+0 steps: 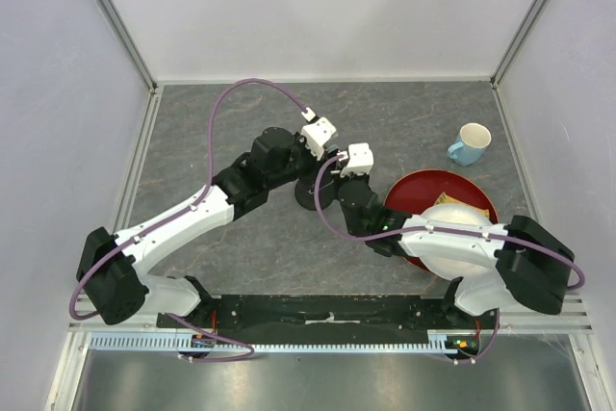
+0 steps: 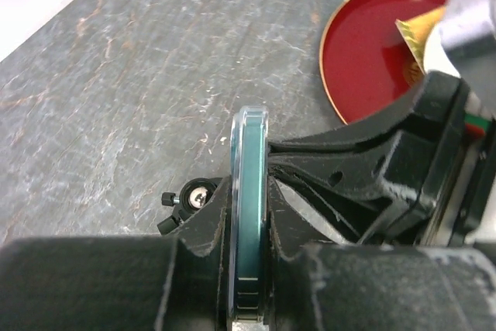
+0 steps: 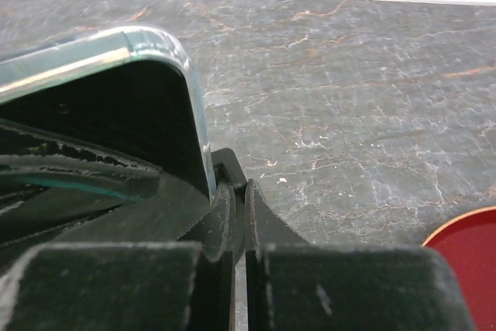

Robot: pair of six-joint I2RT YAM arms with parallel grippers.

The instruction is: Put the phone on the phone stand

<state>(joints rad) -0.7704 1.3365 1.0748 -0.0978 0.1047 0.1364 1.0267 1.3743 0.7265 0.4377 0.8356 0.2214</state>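
Phone (image 2: 249, 160), pinched edge-up in our left claw (image 2: 248, 230), hangs by the stand (image 1: 306, 201); right claw (image 3: 239, 222) is closed on part of the stand. We should lower it slowly, square to the stand.

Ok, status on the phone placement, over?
Left gripper shut on the phone, edge up. Right gripper shut on part of the phone stand, beside the phone. Phone stand under both grippers, seating unclear. Red plate off to the side.
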